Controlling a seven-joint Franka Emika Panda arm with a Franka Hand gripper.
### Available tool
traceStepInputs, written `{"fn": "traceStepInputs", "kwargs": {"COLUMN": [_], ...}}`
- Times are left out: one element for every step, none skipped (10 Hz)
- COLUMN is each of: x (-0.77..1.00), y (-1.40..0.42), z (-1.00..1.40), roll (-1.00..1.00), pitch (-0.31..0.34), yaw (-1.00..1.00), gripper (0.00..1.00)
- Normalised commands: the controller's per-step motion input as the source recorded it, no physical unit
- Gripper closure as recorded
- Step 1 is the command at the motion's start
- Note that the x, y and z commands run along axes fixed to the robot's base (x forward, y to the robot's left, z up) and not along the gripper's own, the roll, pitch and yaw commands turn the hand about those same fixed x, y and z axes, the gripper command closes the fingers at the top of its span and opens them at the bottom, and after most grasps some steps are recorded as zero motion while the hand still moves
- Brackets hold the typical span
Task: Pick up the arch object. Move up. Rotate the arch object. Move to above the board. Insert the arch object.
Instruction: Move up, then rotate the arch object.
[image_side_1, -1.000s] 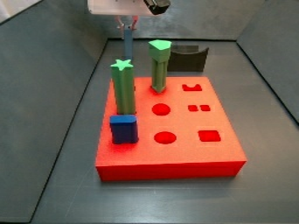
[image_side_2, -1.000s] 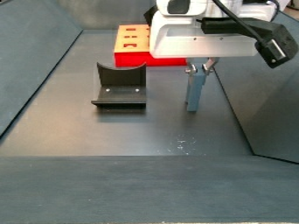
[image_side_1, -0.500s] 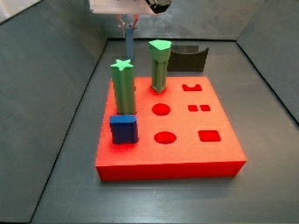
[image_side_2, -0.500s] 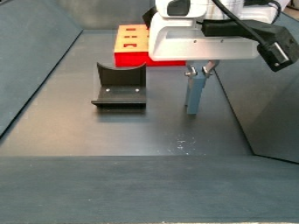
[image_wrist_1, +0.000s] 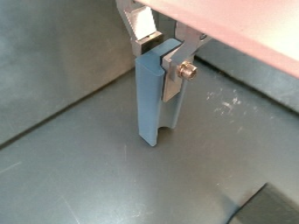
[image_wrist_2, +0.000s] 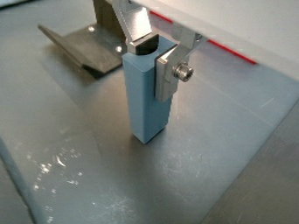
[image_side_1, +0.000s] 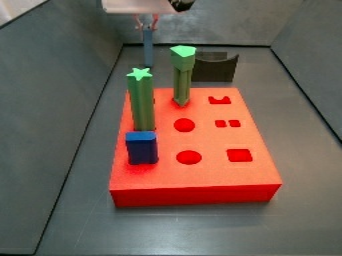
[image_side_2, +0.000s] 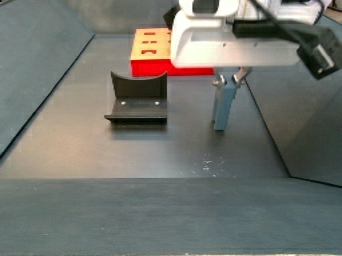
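Note:
The arch object (image_wrist_1: 149, 101) is a tall slate-blue peg standing upright. My gripper (image_wrist_1: 160, 52) is shut on its top end, one silver finger on each side, as both wrist views show (image_wrist_2: 158, 57). The peg (image_side_2: 222, 105) hangs at or just above the grey floor, to the right of the fixture (image_side_2: 136, 97). In a side view the peg (image_side_1: 146, 50) shows behind the red board (image_side_1: 214, 175), under the gripper (image_side_1: 144, 22). The board's arch hole is open.
Two tall green pegs (image_side_1: 140, 100) (image_side_1: 183, 75) and a short bright-blue block (image_side_1: 140, 148) stand in the board. The dark fixture (image_side_1: 217, 66) stands behind the board. Sloped grey walls (image_side_2: 40, 90) close in the floor on both sides.
The gripper has moved up a little with the arch object still in its grip. Nothing else has moved.

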Motion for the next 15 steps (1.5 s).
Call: {"fn": "traceStepInputs", "kwargs": {"x": [-0.03,-0.02,-0.01,0.15,0.17,0.13,0.12,0.11,0.10,0.08,0.06,0.03,0.02,0.01,0.00], "y": [-0.02,-0.02,-0.01,-0.56,-0.60,-0.51,-0.45,-0.37,-0.35,-0.23,-0.17,-0.09,-0.06,-0.03,0.00], "z": [0.69,0.55,0.33,1.00,1.00,1.00,1.00,1.00,1.00,0.90,0.79,0.58,0.42,0.20,-1.00], "roll": [-0.02,-0.03,-0.04,0.00,0.00,0.00,0.00,-0.02,-0.03,-0.06,-0.07,-0.08,-0.09,-0.09,-0.09], "pitch": [0.045,0.052,0.045,0.000,-0.006,0.029,0.035,0.059,0.066,0.075,0.074,0.069,0.067,0.066,0.043], "yaw": [0.00,0.00,0.01,0.00,0.01,0.02,0.03,0.02,0.02,0.03,0.03,0.03,0.02,0.01,-0.12], "gripper": [1.00,1.00,1.00,1.00,1.00,1.00,1.00,1.00,1.00,1.00,1.00,1.00,1.00,1.00,1.00]}}
